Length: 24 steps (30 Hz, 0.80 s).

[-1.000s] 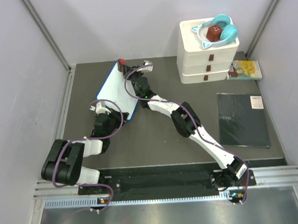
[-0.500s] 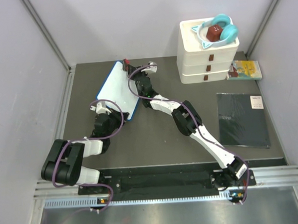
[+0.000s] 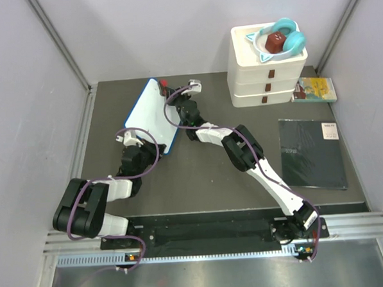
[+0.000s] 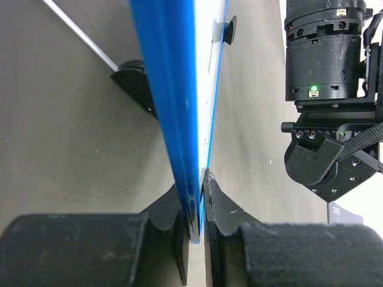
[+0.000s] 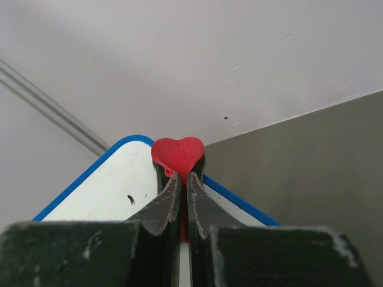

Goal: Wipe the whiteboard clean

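The whiteboard point(image 3: 150, 113), white with a thin blue frame, stands tilted at the back left of the table. My left gripper point(image 3: 139, 143) is shut on its near blue edge point(image 4: 179, 119). My right gripper point(image 3: 169, 93) is shut on a red heart-shaped eraser point(image 5: 178, 154) and holds it against the board's far corner. In the right wrist view the board point(image 5: 114, 191) is white with one small black mark point(image 5: 131, 199) left of the fingers point(image 5: 163, 206). A black foot point(image 4: 139, 84) shows under the board.
A white three-drawer unit point(image 3: 266, 69) with turquoise headphones point(image 3: 281, 38) on top stands at the back right. A small booklet point(image 3: 315, 89) lies beside it. A flat black pad point(image 3: 312, 152) lies at the right. Grey walls enclose the table.
My right gripper has slid the eraser slightly right along the board near its far corner. The board has stayed in place. My left gripper keeps its hold.
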Each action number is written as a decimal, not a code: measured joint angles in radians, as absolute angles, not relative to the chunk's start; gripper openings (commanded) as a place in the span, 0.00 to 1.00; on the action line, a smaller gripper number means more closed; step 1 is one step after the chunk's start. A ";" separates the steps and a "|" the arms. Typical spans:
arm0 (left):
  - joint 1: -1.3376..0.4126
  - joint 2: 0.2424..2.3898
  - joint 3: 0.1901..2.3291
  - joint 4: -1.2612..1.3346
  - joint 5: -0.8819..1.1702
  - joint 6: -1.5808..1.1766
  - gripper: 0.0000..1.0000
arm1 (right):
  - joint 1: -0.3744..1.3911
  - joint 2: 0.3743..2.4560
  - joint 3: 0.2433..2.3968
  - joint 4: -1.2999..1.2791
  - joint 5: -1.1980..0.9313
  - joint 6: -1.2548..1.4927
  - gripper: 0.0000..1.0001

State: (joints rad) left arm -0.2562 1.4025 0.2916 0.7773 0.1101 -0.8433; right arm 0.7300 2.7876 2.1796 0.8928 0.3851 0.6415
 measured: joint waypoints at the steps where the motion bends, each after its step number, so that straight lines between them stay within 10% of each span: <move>1: -0.257 1.402 0.292 0.777 0.110 -0.843 0.00 | 0.730 2.787 2.180 0.893 0.378 0.633 0.00; 24: -0.271 1.396 0.290 0.778 0.093 -0.843 0.00 | 0.781 2.800 2.347 0.791 0.270 0.528 0.00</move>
State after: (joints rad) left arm -0.2707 1.3960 0.2897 0.7776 0.0929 -0.8429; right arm 0.7807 2.8002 2.3466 0.7906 0.2695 0.5278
